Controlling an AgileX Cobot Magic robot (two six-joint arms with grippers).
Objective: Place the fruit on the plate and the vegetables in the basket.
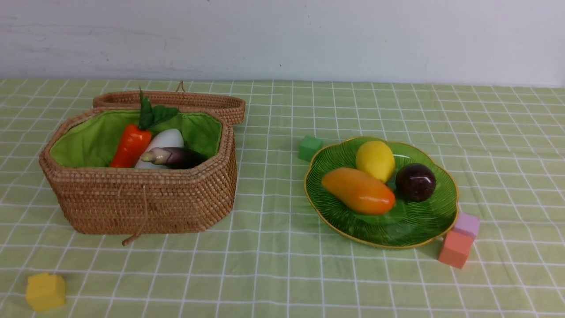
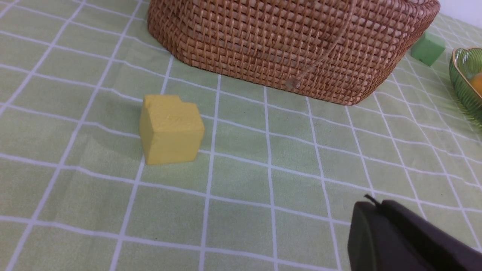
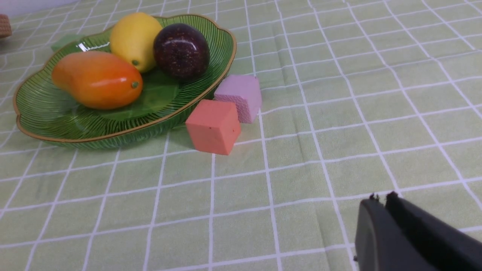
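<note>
The wicker basket (image 1: pixel 145 198) stands open at the left, its wall filling the far part of the left wrist view (image 2: pixel 286 37). Inside lie an orange carrot (image 1: pixel 130 145), a white radish (image 1: pixel 165 139) and a dark purple eggplant (image 1: pixel 174 157). At the right, the green plate (image 1: pixel 415 229) holds a lemon (image 1: pixel 375 160), a mango (image 1: pixel 357 191) and a mangosteen (image 1: pixel 415 182). Neither arm shows in the front view. My left gripper (image 2: pixel 376 205) is shut and empty over the cloth. My right gripper (image 3: pixel 380 199) is shut and empty, well short of the plate (image 3: pixel 49 124).
The basket's lid (image 1: pixel 176 100) lies folded back behind it. Foam cubes sit on the checked cloth: a yellow one (image 1: pixel 45 291) at the near left, a green one (image 1: pixel 310 147) behind the plate, a lilac one (image 1: pixel 466 224) and a coral one (image 1: pixel 455 249) against its near right rim.
</note>
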